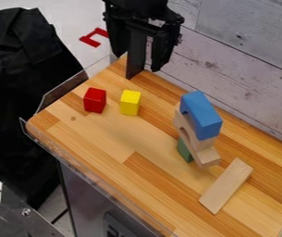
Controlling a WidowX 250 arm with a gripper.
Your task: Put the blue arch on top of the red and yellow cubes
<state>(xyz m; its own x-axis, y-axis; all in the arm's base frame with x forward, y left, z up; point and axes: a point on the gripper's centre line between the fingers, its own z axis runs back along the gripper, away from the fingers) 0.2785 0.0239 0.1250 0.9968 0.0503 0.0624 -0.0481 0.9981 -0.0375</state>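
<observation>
Pale plank wall (pixel 248 41) behind my striped wood tabletop (pixel 155 187); clear guard (pixel 63 90) along its edge. At left I see black cloth (pixel 19 60), light floor (pixel 63 14) beyond, red shape (pixel 90 41).

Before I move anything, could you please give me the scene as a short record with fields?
gripper: over the far end of the table, fingers apart, nothing between them
red cube: on the table, left in the view
yellow cube: just right of the red cube, a gap between them
blue arch: on top of the stack of blocks, not on the cubes
green block: low in that stack
wooden plank: lying flat, nearer the camera than the stack
task state: arch not yet placed
</observation>
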